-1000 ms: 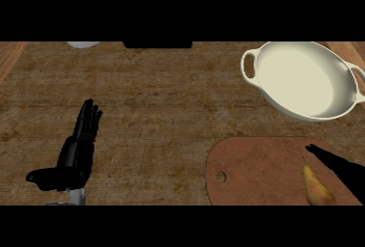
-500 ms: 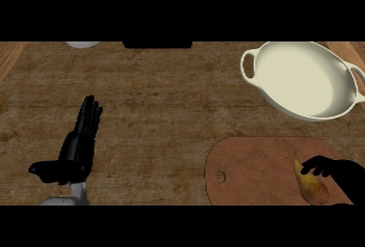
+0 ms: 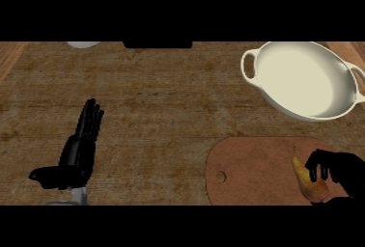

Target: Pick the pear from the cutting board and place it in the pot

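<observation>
Pear (image 3: 311,182) lay on the cutting board (image 3: 257,169) near its right edge, long axis roughly up-down in view. Right hand (image 3: 339,168) sat just right of it, fingers curled over the pear's upper part. Pot (image 3: 306,79) stood well apart, up-right on the wooden surface (image 3: 164,106). Left hand (image 3: 77,149) rested at lower left, fingers straight, holding nothing.

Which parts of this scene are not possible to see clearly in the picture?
- Pear, head view: its right side is hidden under the curled right hand.
- Cutting board: lower edge cut off by the view's bottom.
- White object and black object: cut off at the top, unidentifiable.
</observation>
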